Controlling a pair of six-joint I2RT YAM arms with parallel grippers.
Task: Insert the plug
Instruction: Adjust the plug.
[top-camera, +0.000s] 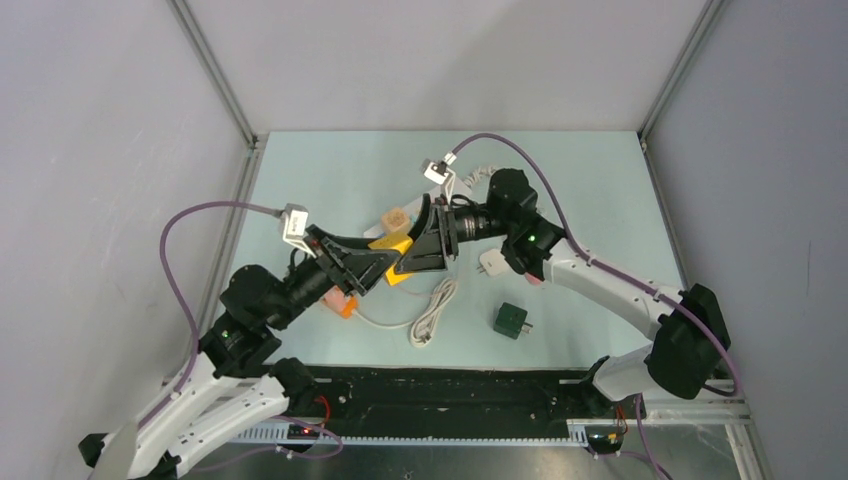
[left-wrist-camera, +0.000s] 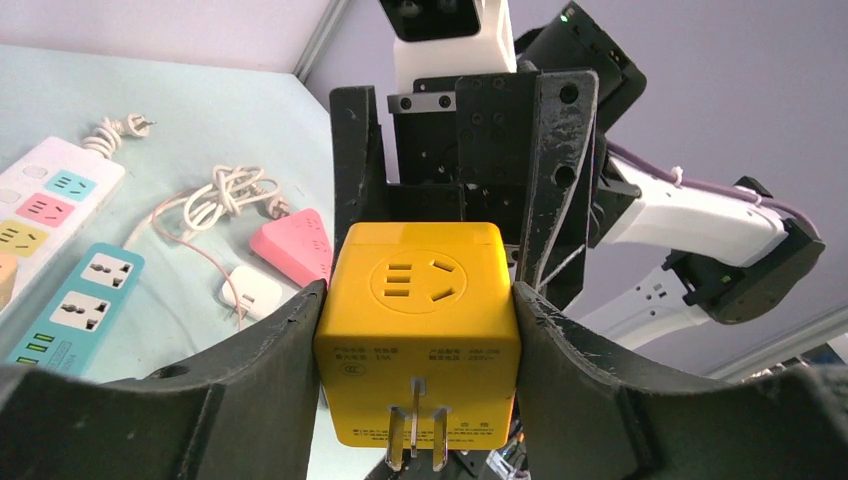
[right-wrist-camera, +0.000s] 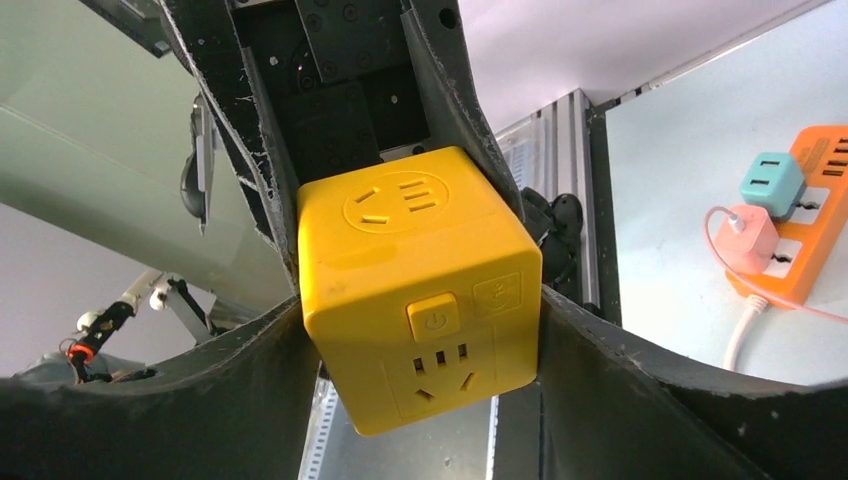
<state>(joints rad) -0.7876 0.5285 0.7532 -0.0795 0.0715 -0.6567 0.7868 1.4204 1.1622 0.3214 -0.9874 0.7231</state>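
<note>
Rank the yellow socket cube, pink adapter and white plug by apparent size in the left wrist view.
1. yellow socket cube, nearest the camera.
2. pink adapter.
3. white plug, only slightly smaller.

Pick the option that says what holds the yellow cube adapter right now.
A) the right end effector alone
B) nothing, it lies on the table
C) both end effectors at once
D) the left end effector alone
C: each wrist view shows the yellow cube adapter pressed between that arm's own fingers, with the other arm's fingers flanking its far end, so the left end effector and the right end effector both clamp it.
</note>
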